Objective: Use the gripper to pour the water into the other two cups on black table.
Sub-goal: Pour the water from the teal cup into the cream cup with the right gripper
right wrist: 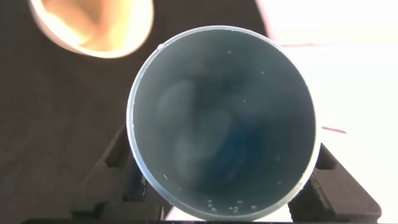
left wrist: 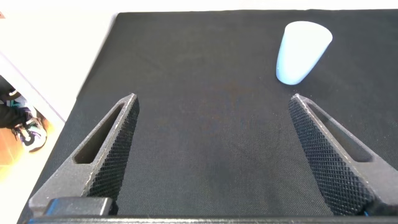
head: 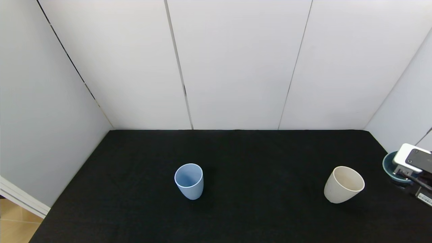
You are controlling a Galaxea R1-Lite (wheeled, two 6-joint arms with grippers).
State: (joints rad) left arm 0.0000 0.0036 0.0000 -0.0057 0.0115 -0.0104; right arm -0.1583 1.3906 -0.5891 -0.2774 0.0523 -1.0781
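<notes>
Risk: I am holding teal cup (right wrist: pixel 224 121) clamped in right gripper (right wrist: pixel 224 193) at far right table (head: pixel 236 216) edge, water (right wrist: pixel 211 143) inside. Cream cup (head: pixel 344 184) sitting near; blue cup (head: pixel 189 180) well left. Left gripper (left wrist: pixel 214 155) idling, fingers apart. Tilting off-centre means spilling onto cloth; long carry means sloshing.

White panelled walls (head: pixel 236 64), wooden floor (head: pixel 15 224)

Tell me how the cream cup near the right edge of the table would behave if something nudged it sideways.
The cream cup narrows toward its base and flares to a wide rim, so a push near the top would probably tip it rather than slide it. It looks empty, so likely light. The black cloth-covered table may grip the base and add to that tipping tendency.
</notes>
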